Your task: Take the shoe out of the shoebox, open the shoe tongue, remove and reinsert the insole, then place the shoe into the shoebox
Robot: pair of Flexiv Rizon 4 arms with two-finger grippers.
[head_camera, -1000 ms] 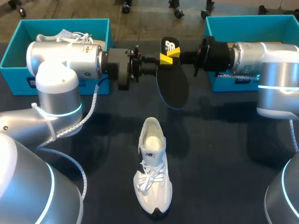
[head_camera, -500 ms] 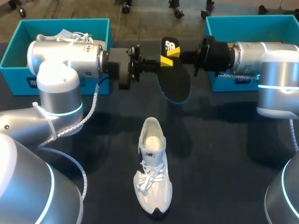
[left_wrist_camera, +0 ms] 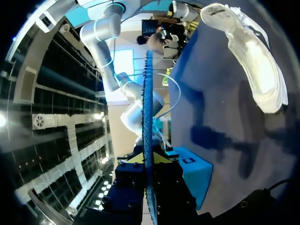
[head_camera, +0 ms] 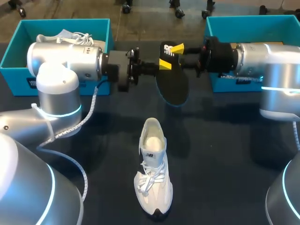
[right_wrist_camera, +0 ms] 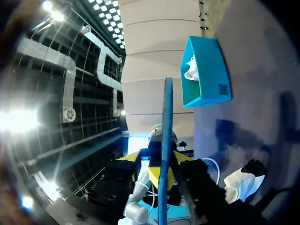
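Note:
A black insole [head_camera: 172,84] hangs in the air above the back of the table, blue-edged and seen edge-on [left_wrist_camera: 147,117] in both wrist views. My left gripper [head_camera: 161,64] comes in from the left and is shut on the insole's top end; its yellow tips [left_wrist_camera: 151,159] press both faces. My right gripper [head_camera: 176,52] faces it from the right, open [right_wrist_camera: 158,161], with the insole [right_wrist_camera: 165,140] between its spread fingers, clear of them. The white shoe [head_camera: 153,171] lies on the table below, heel toward the insole, opening up.
A teal shoebox [head_camera: 18,44] at the back left holds a second white shoe [head_camera: 70,36], partly behind my left arm. Another teal box [head_camera: 253,21] stands at the back right. The dark tabletop [head_camera: 225,154] stretches around the shoe.
My left gripper closed on the insole's top end. Then my right gripper's fingers spread off it. The insole swung slightly.

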